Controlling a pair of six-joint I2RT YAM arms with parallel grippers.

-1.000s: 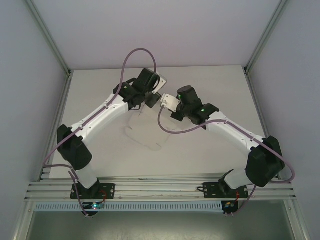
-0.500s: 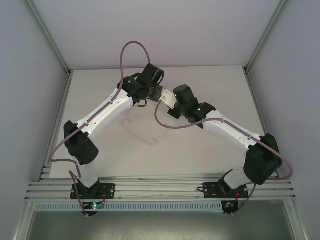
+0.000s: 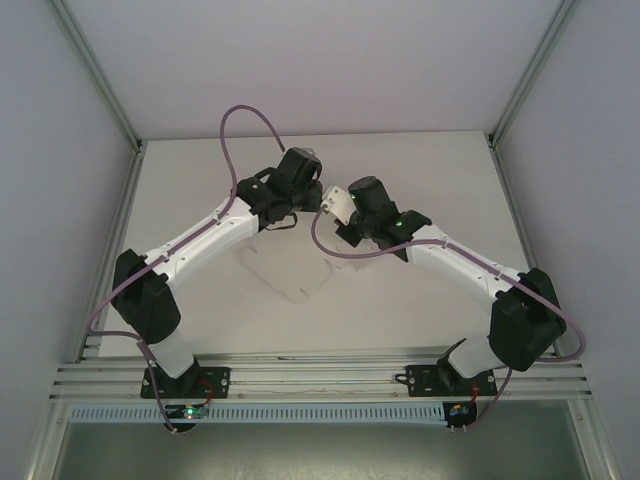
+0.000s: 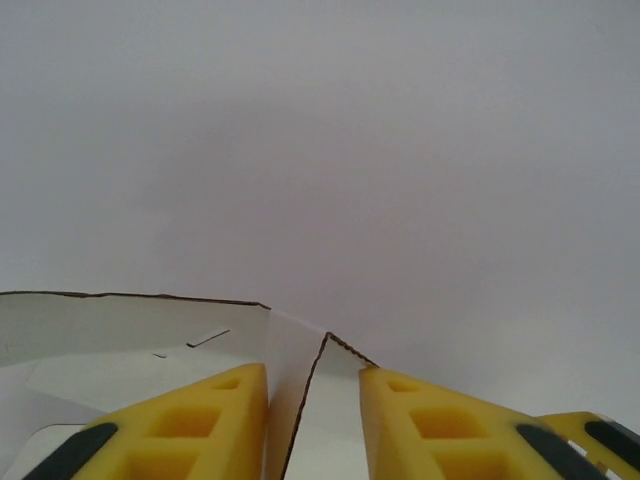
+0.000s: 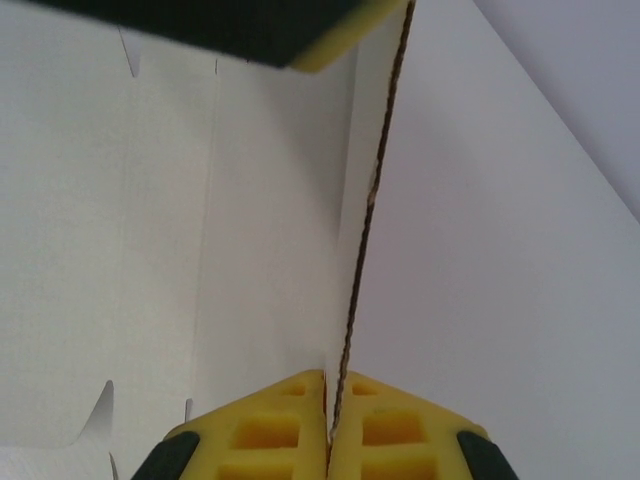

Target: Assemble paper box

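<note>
The arms meet over the middle of the table (image 3: 440,180), well clear of its rims and the walls, and hold the box (image 5: 200,250) between them partly folded, its raw edge running straight up from the right gripper (image 5: 328,385), whose fingers are pinched tight on it. The left gripper (image 4: 312,372) has its fingers apart with a fold of the card standing between them, and I cannot tell whether they press it. The two wrists crowd each other closely; the table around them gives open room.

L gripper (image 4: 312,375) agape, R gripper (image 5: 330,380) tight
</note>
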